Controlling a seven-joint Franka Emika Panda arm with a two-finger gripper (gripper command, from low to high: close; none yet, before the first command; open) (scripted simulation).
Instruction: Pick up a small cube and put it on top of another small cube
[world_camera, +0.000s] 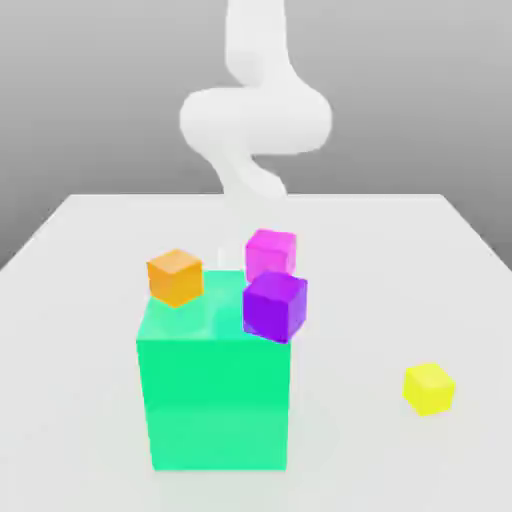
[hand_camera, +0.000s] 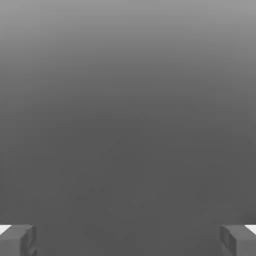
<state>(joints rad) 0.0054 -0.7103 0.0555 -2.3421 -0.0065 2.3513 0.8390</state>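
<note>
Yellow and plain, the small cube (world_camera: 429, 388) sits alone on the tabletop (world_camera: 90, 250), well apart from the big green block (world_camera: 215, 400) toward the exterior view's right. It looks light, rigid and smooth-faced; two opposite side faces offer the best hold. The gripper (hand_camera: 128, 240) stands wide open, empty.

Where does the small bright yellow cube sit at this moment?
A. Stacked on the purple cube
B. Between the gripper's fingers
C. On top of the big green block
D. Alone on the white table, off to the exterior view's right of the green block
D: the small bright yellow cube rests by itself on the white table, apart from the big green block.
</note>
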